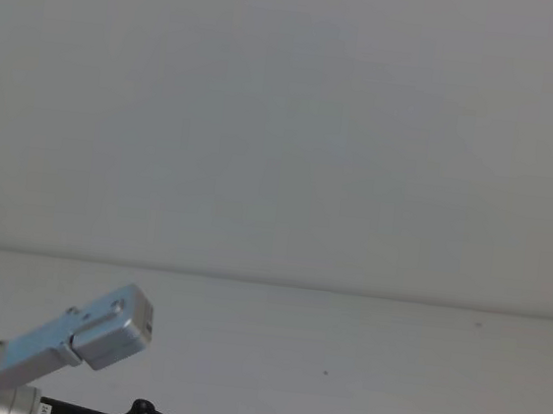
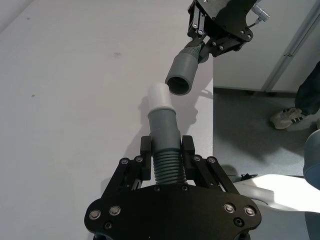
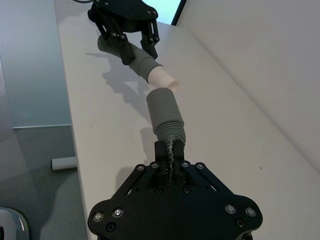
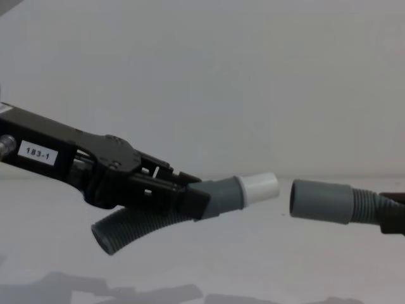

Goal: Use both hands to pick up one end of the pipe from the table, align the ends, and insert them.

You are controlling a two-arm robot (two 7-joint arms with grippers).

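Okay, so I had the left hand clamped on the ribbed part of the hose piece with the white spigot tip. The right hand was clamped on the ribs of the other piece. Both pieces were up off the bench, close to the edge away from the wall. The spigot faced the wide sleeve with a small gap between them. It wasn't inserted yet, and the sleeve sat slightly off-line.

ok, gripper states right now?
left gripper: shut on spigot hose
right gripper: shut on sleeve hose
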